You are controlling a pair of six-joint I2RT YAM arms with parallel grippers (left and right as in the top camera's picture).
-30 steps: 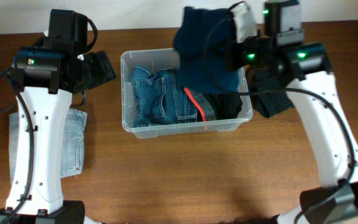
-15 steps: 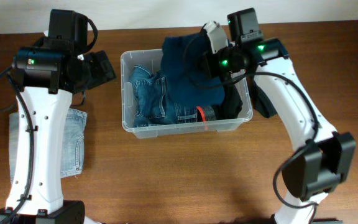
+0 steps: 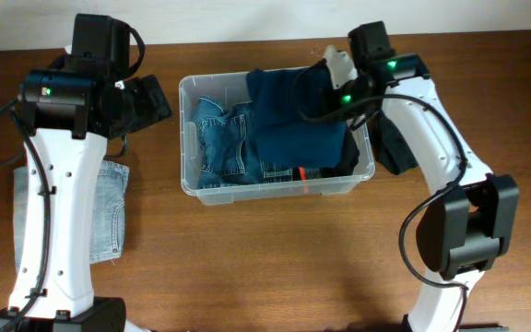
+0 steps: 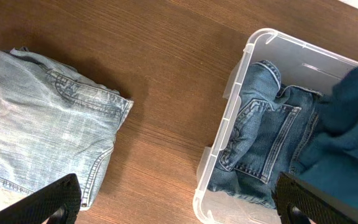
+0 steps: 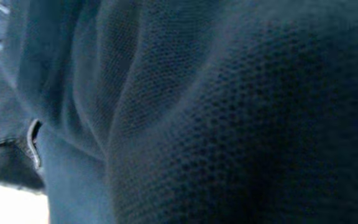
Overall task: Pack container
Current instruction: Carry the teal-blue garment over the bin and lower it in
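Only the overhead view shows the whole container (image 3: 279, 189): mouth upward, long axis running left to right between the arms, directly under the right gripper (image 3: 328, 76). That gripper is closed with the dark blue garment (image 3: 298, 124) bunched up at its tip, though its fingers are buried in cloth. Its own wrist view is mostly dark mesh fabric. The left wrist view shows the left gripper (image 4: 179, 200) spread wide and empty. The pale jeans (image 4: 42, 124) lie below-left of it, and the container's end, cut off at the frame edge, holds blue jeans (image 4: 260, 137) below-right.
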